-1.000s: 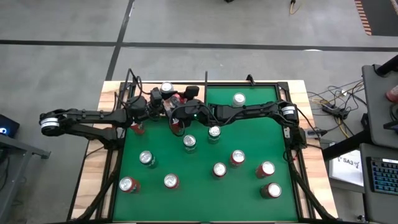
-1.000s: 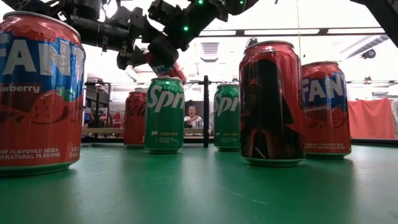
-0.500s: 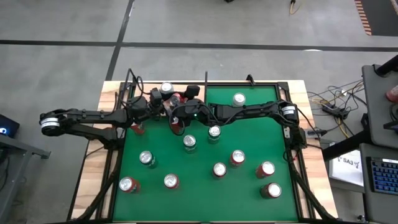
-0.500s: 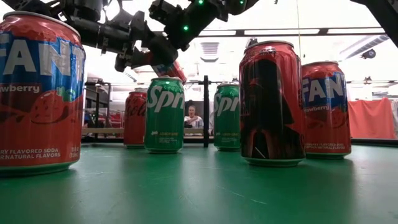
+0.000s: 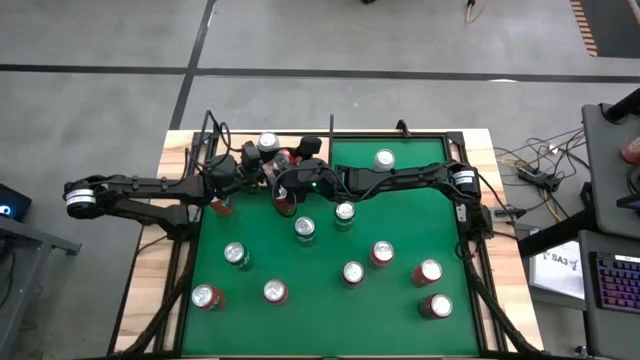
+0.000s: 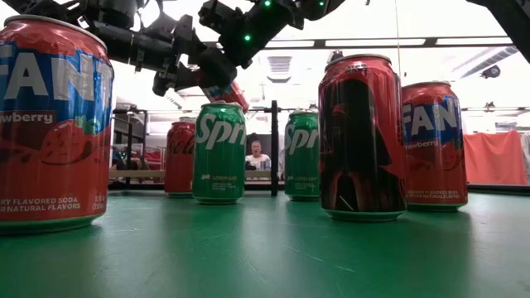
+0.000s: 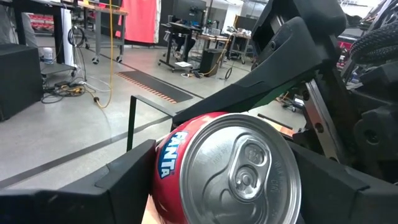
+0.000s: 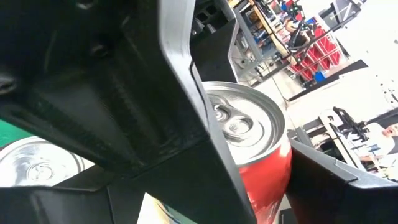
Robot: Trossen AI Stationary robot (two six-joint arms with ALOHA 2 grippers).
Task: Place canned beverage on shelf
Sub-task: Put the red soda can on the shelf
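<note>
Red Fanta strawberry can with a silver pull-tab lid (image 7: 227, 171) sits clamped between the dark fingers of the left gripper (image 5: 262, 168), held up in the air toward twelve o'clock on the table, above the flat pale wooden shelf panel with thin black upright rods (image 5: 240, 145). The right gripper (image 5: 288, 165) meets it there from the three o'clock side, and its dark fingers (image 8: 186, 124) also flank the same can, so both pincers appear closed on it. A silver-topped can (image 5: 268, 142) stands on the shelf just beyond. On the green felt table surface (image 5: 400, 225), other upright cans spread toward six o'clock, among them a green Sprite can (image 6: 219, 153).
</note>
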